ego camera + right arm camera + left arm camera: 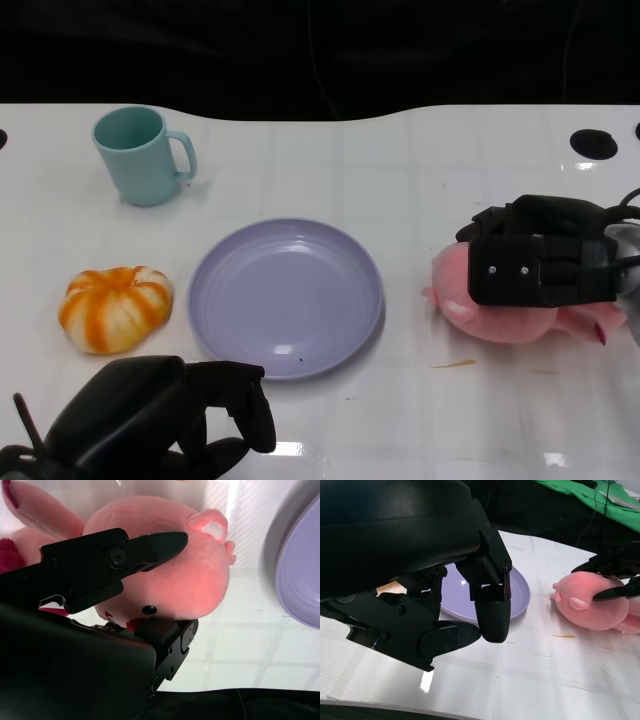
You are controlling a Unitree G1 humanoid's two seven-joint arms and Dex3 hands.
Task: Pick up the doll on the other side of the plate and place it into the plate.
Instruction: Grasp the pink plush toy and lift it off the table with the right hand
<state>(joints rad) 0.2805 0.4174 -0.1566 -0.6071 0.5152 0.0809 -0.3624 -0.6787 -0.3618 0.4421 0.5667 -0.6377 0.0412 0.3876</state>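
nearest to me, my left hand (165,415) is resting low at the front edge of the glossy white desk (420,180), its black fingers curling inward around nothing, just in front of the plate and touching none of the things. just beyond it, the round lavender plate (285,296) is sitting bare in the middle of the desk, with a squashy orange-and-white striped pumpkin toy (115,308) lying just beside its left rim.

level with the plate on the other side, my right hand (540,262) is closing over the soft pink plush pig doll (470,290). in the right wrist view one black finger (150,547) is lying across the top of the doll's head and another part of the hand is pressing in under its face, so i am judging that the hand is still closing around the doll, and the doll is sitting on the desk, not lifted.

i am reading the doll as light, stuffed and yielding: it is going to squash under the fingers rather than slip, and nothing about it looks breakable. the rounded head is the firmest bulk to wrap around; the floppy pink limbs trailing behind the hand are going to dangle and could drag on the plate's rim, so i am planning a clear lift first.

farthest back, a pale teal ceramic mug (142,155) is standing upright, well apart from everything else.
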